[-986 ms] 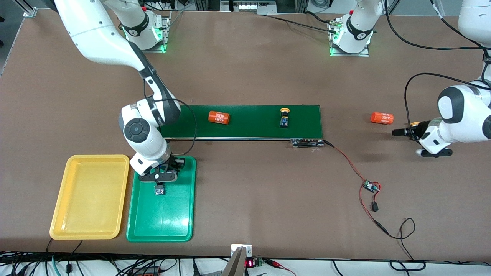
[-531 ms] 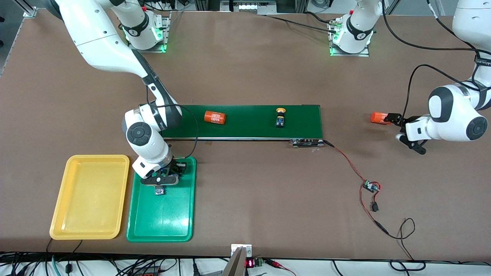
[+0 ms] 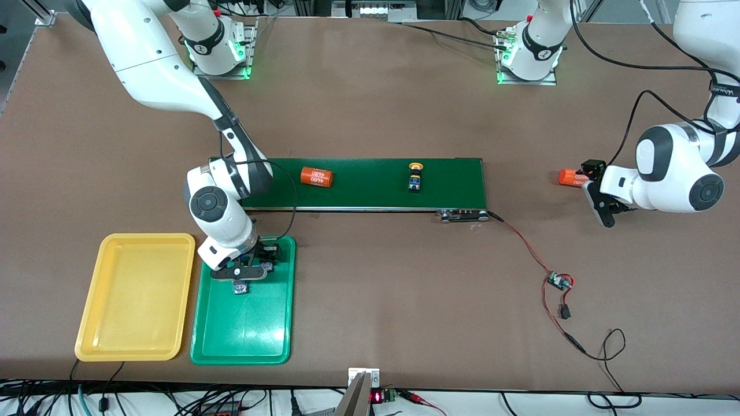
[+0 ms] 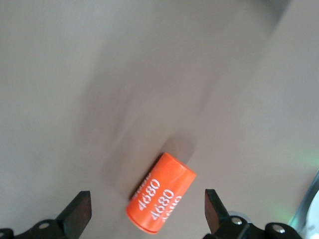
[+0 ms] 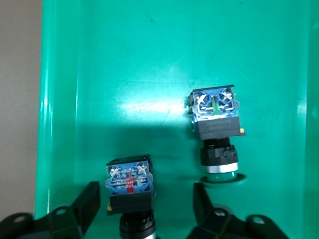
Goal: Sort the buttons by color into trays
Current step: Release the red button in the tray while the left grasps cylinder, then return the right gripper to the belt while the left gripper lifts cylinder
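With twelve o'clock set at the robots' bases, two small push-buttons with black bodies and bluish bases lie at the twelve o'clock end of the shallow green plastic tray (image 3: 243, 332). Colour matching explains the spot. The green-capped push-button (image 5: 215, 130) lies free. The second push-button (image 5: 129, 188), its cap hidden, sits between the fingers of the right pincer (image 3: 238, 278), which is low over the tray. Those fingers are spread, with a gap on each side, so the button looks set down rather than pinched. At the green tray's nine o'clock, just beside it, the yellow plastic tray (image 3: 87, 312) holds nothing. Its likely candidate, the yellow-capped push-button (image 3: 414, 175), lies on the long dark-green conveyor belt (image 3: 370, 193) at one o'clock, along with an orange printed cylinder (image 3: 317, 177). At the belt's three o'clock, on the brown table (image 3: 376, 104), the left pincer (image 3: 595, 193) is also spread wide, by a loose orange cylinder (image 4: 160, 195). They do not touch.
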